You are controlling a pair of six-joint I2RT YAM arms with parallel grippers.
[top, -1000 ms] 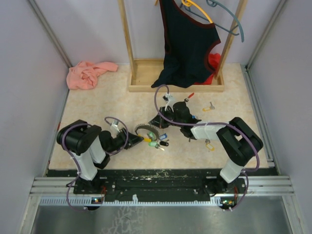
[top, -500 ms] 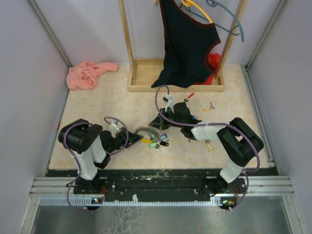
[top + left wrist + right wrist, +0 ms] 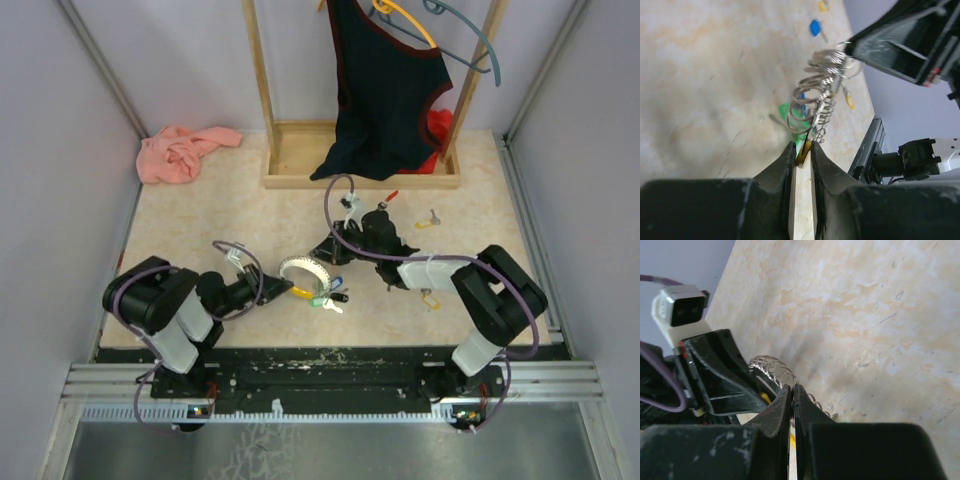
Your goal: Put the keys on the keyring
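The keyring (image 3: 303,270) sits just below the middle of the top view, spanning the two grippers, with coloured keys (image 3: 328,296) bunched at its lower right. The left gripper (image 3: 283,288) pinches its yellow section in narrow jaws. The right gripper (image 3: 325,248), closed tight, clamps the opposite end. A red key (image 3: 390,197) lies on the surface (image 3: 200,230) further up and right.

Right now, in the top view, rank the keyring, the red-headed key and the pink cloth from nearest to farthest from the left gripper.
From the left gripper:
1. keyring: pinched at the fingertips, just to its right.
2. red-headed key: farther back on the table, off to the right.
3. pink cloth: far back left corner.
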